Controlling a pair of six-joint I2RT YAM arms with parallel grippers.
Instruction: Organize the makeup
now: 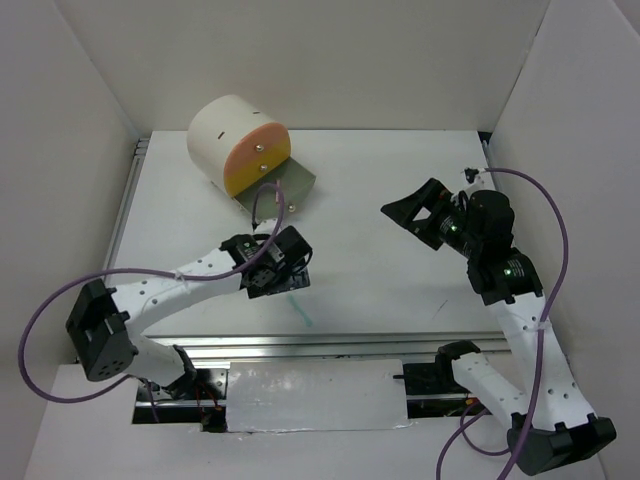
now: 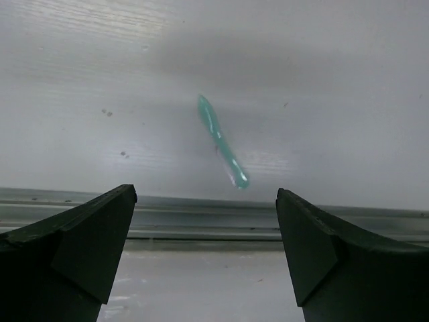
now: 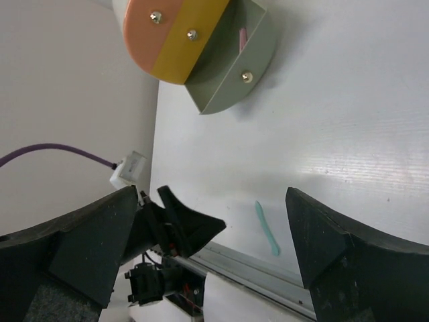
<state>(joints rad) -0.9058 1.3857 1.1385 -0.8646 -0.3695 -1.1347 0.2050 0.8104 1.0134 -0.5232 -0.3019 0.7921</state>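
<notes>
A short teal stick (image 1: 302, 313) lies alone on the white table near the front rail. It also shows in the left wrist view (image 2: 221, 141) and the right wrist view (image 3: 266, 228). My left gripper (image 1: 280, 278) hovers open and empty just behind and left of it (image 2: 204, 193). My right gripper (image 1: 412, 214) is open and empty over the right middle of the table (image 3: 211, 194). A short pink stick (image 3: 242, 39) lies in the open grey drawer (image 3: 231, 77). The dark grey case, the brushes and the black stick are out of view.
The cream cylindrical box with an orange front (image 1: 240, 140) stands at the back left, its grey drawer (image 1: 295, 185) pulled out toward the table's middle. A metal rail (image 1: 320, 345) runs along the front edge. White walls enclose the table at the left, back and right.
</notes>
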